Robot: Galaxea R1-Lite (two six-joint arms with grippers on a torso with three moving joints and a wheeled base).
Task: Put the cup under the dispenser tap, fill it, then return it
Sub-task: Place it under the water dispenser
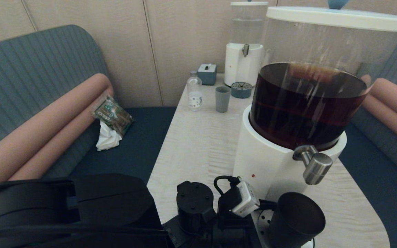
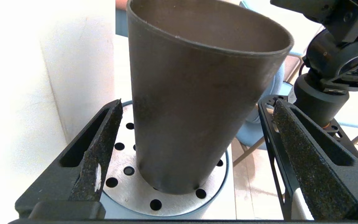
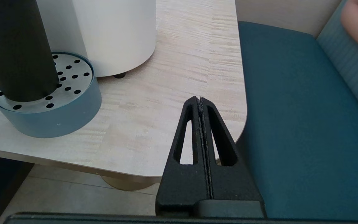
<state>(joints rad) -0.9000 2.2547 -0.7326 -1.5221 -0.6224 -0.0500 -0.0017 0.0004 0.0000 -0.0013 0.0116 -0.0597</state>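
The matte black cup (image 1: 295, 220) (image 2: 197, 102) (image 3: 14, 49) stands upright on the round perforated drip tray (image 2: 126, 186) (image 3: 57, 118), below the brushed-steel dispenser tap (image 1: 314, 165). The tap belongs to the big white-based dispenser (image 1: 264, 162) of dark brown liquid. Nothing runs from it. My left gripper (image 2: 196, 104) is open, with one finger (image 2: 104, 146) on each side of the cup and a gap to both. My right gripper (image 3: 200, 99) is shut on nothing, low over the table's near right corner, and does not show in the head view.
At the table's far end stand a pale grey-blue tumbler (image 1: 222, 99), a small clear bottle (image 1: 194, 93), a blue-grey box (image 1: 207, 74) and the smaller water dispenser (image 1: 245, 51) with its tray (image 1: 241, 90). Blue benches flank the table (image 1: 198, 144); a packet (image 1: 113, 115) lies on the left one.
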